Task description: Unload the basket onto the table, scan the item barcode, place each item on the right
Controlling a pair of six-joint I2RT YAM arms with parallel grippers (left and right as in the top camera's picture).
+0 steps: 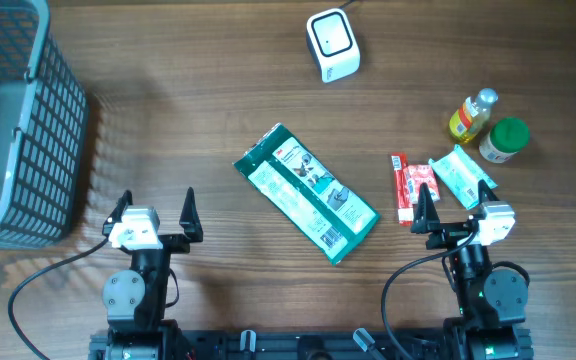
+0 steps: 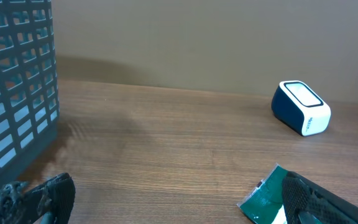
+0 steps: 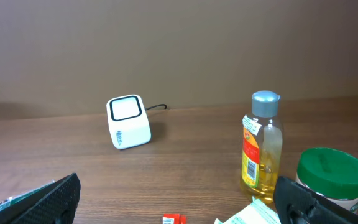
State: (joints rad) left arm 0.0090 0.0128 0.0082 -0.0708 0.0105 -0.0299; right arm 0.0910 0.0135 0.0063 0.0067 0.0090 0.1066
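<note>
A white barcode scanner [image 1: 332,44] stands at the back of the table, also seen in the left wrist view [image 2: 301,107] and the right wrist view [image 3: 128,121]. A large green and white packet [image 1: 306,192] lies flat and slanted mid-table; its corner [image 2: 266,200] shows beside my left gripper's right finger. My left gripper [image 1: 156,212] [image 2: 176,202] is open and empty near the front edge, left of the packet. Also open and empty, my right gripper [image 1: 454,207] [image 3: 178,198] sits at the front right, just in front of a red packet [image 1: 408,186] [image 3: 174,219].
A grey mesh basket [image 1: 18,120] [image 2: 17,93] fills the left side. At the right stand a yellow bottle [image 1: 473,115] [image 3: 261,149] and a green-lidded jar [image 1: 505,140] [image 3: 331,177], with a small teal and white packet [image 1: 460,174] [image 3: 250,215] beside the red one.
</note>
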